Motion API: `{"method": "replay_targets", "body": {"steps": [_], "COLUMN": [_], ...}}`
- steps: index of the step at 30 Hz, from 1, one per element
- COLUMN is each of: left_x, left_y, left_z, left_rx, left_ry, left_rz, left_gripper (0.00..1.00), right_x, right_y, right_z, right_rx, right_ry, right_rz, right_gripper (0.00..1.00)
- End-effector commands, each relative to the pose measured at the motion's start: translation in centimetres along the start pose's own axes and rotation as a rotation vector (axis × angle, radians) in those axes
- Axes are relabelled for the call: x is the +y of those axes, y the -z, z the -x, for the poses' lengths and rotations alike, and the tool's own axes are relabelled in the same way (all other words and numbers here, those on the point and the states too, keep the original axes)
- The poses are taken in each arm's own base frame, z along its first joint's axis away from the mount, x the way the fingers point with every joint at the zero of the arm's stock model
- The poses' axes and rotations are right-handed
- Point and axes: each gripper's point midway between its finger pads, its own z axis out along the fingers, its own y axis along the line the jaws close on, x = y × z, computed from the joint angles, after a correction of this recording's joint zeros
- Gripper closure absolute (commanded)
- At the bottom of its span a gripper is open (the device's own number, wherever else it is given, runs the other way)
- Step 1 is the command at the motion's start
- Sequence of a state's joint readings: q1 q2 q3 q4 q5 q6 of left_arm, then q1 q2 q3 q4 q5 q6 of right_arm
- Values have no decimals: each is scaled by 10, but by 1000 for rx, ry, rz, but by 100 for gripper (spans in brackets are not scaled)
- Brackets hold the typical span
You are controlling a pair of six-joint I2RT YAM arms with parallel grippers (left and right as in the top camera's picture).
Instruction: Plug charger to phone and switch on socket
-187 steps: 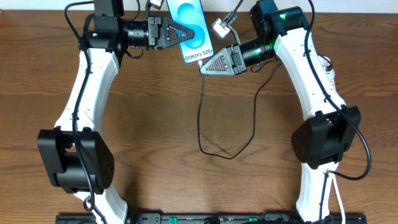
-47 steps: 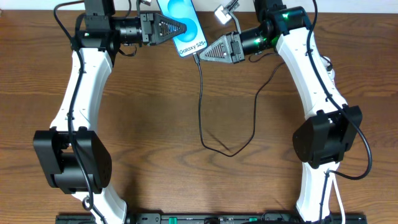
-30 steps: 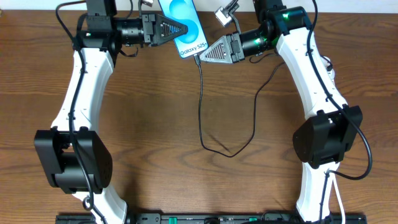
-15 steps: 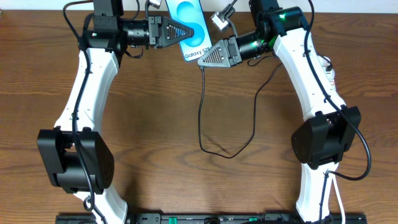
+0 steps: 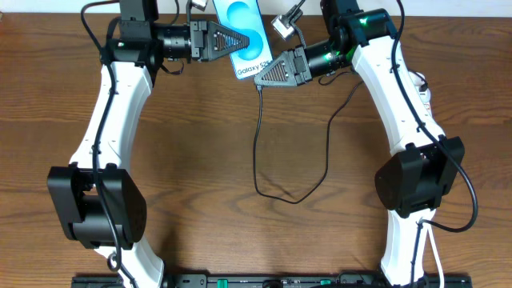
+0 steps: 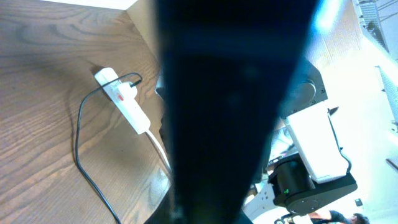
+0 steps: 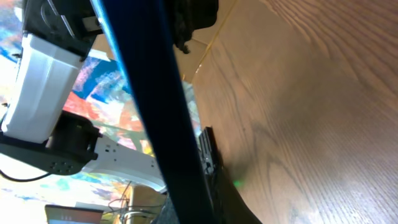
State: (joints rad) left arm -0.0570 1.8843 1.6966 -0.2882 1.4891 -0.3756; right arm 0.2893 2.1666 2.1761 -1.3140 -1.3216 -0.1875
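- The phone (image 5: 254,50) is seen as a slim slab with a bright blue-cyan screen, a white swirl and dark edges. It is held up at the far edge of the table (image 5: 200,160), screen towards the overhead camera.
- "Galaxy S2" can be read along its lower end; the rest of the line is covered by the right gripper (image 5: 260,79).
- The phone is clamped from the side by the left gripper (image 5: 240,42), whose fingers lie across the screen.
- The right gripper is closed, its tip at the phone's lower edge, where the charger (image 5: 256,144) begins. Whether the connector is pinched cannot be told.
- The thin black cable hangs down from there, loops on the wood and runs back under the right arm.
- In the left wrist view the socket (image 6: 126,102), white with red markings, is seen lying flat with a black lead plugged in and a thick white cord (image 6: 157,146) trailing off. The middle of that view is blocked by a dark, blurred shape.
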Motion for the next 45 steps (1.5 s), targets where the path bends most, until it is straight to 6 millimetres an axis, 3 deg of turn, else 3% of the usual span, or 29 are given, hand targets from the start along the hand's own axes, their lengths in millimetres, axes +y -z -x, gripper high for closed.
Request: {"method": "replay_targets", "body": {"steps": [1, 10, 13, 14, 17, 21, 23, 26, 27, 28, 32, 35, 36, 38, 43, 45], "left_x": [-19, -22, -20, -19, -9, 20, 40, 77, 91, 108, 155, 167, 168, 168, 168, 168], "left_y": [-1, 0, 0, -1, -1, 2, 8, 26, 35, 49, 113, 157, 171, 179, 186, 194], "left_z": [-2, -4, -3, -2, 3, 14, 17, 11, 6, -2, -43, -69, -77, -80, -83, -85], "left_rx": [23, 32, 26, 21, -8, -80, -119, -166, -176, -187, -182, -153, -152, -154, -166, -192], "left_ry": [-29, -30, -31, -31, -30, -8, 36, 134, 170, 222, 390, 458, 481, 499, 523, 560], "left_rz": [-48, -68, -56, -45, 14, 175, 287, 492, 576, 691, 1126, 1382, 1458, 1497, 1504, 1530], "left_gripper": [93, 93, 93, 93, 93, 93, 93, 93, 93, 93, 93, 93, 93, 93, 93, 93], "right_x": [15, 19, 18, 14, -3, -31, -39, -47, -47, -46, -46, -68, -87, -97, -93, -96], "right_y": [3, 9, 9, 9, 8, 8, 7, 6, 5, 3, -7, -13, -12, -16, -46, -45], "right_z": [5, 10, 9, 9, 1, -13, -18, -22, -22, -23, -26, -31, -34, -37, -40, -39], "right_rx": [-12, -32, -31, -27, 1, 64, 88, 102, 105, 109, 133, 149, 125, 120, 64, 18], "right_ry": [45, 61, 59, 56, 22, -18, -34, -63, -61, -60, -42, -97, -183, -193, -199, -208], "right_rz": [-22, 7, 1, -20, -124, -308, -367, -427, -428, -426, -438, -615, -785, -919, -1080, -1172], "right_gripper": [99, 98, 74, 72, 73, 68, 56, 37, 35, 41, 42, 31, 31, 32, 34, 37]}}
